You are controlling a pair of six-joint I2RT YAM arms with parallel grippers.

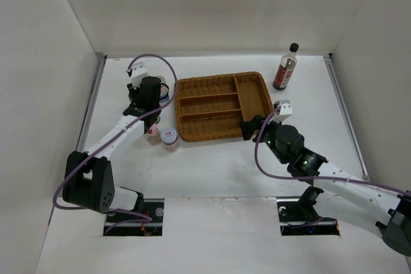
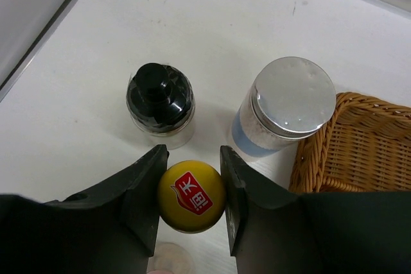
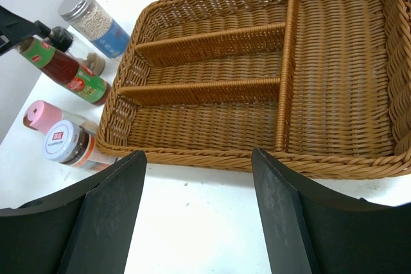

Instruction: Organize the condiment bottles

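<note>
My left gripper (image 2: 191, 196) is shut on the yellow-capped bottle (image 2: 191, 195), its fingers against both sides of the cap. In the right wrist view this bottle (image 3: 67, 70) is tilted beside the wicker tray's left rim. The black-capped jar (image 2: 159, 97) and silver-lidded jar (image 2: 289, 104) stand just beyond it. The pink-lidded jar (image 1: 153, 134) and white-lidded jar (image 1: 169, 138) stand by the tray's near left corner. The tall dark-sauce bottle (image 1: 286, 67) stands at the back right. My right gripper (image 3: 199, 210) is open and empty over the table before the tray's near rim.
The brown wicker tray (image 1: 252, 79) lies mid-table with all its compartments empty; it also shows in the right wrist view (image 3: 257, 158). White walls enclose the table on the left, back and right.
</note>
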